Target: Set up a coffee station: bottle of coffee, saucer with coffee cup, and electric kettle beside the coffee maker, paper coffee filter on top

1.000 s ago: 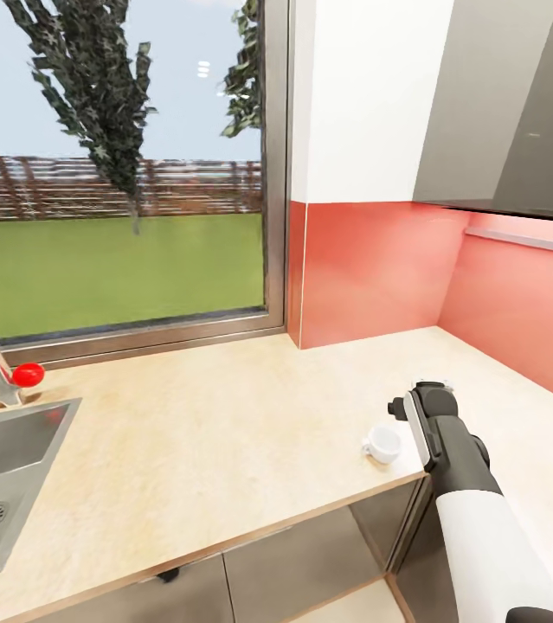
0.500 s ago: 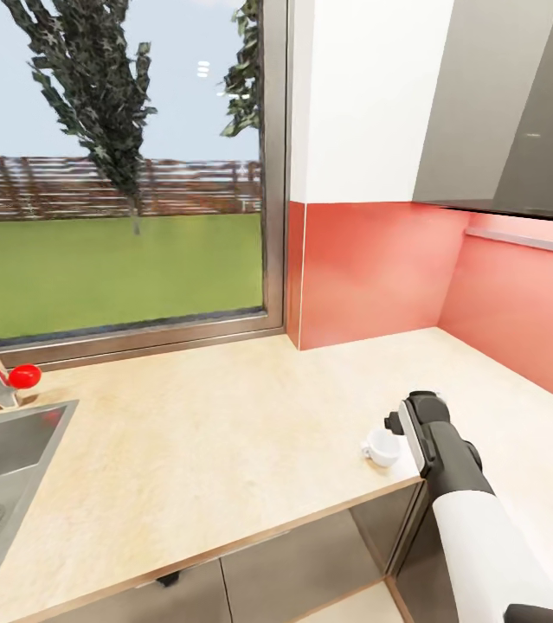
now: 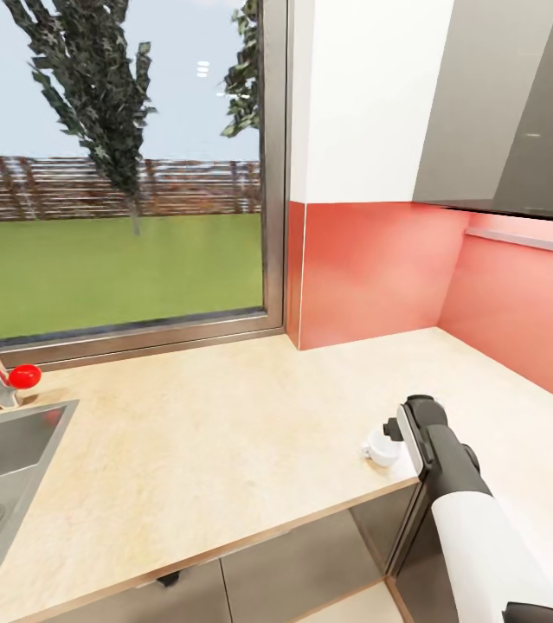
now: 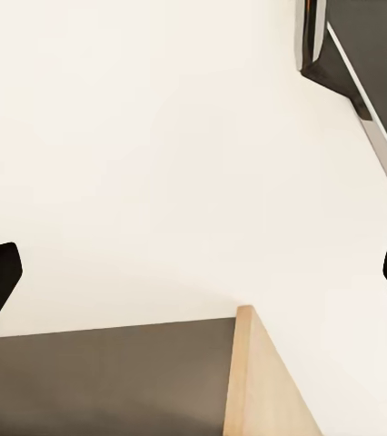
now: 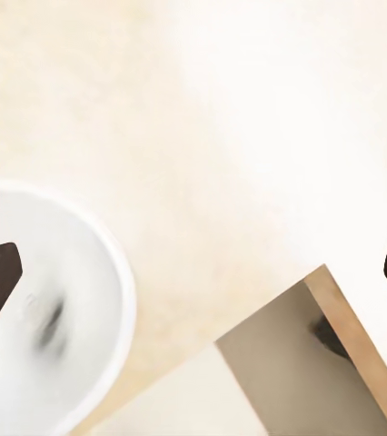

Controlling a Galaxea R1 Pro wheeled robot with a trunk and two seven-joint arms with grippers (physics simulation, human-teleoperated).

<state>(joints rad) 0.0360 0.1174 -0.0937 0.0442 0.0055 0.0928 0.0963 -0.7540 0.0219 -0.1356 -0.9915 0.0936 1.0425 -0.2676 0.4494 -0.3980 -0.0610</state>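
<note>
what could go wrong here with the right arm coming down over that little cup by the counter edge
1. The coffee cup sits close to the countertop front edge; a sideways nudge from the right gripper might push it off.
2. In the right wrist view the cup lies off toward one fingertip rather than centred between the open fingers, so closing now may clip its rim and tip it.
3. No saucer is in sight here, so the cup would need carrying elsewhere.

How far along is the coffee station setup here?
Early. Nothing looks done: no coffee maker stands on this stretch of countertop. In hand: the right gripper, fingers spread, is over the cup at the counter's edge. No saucer is under the cup; every placement remains.
</note>
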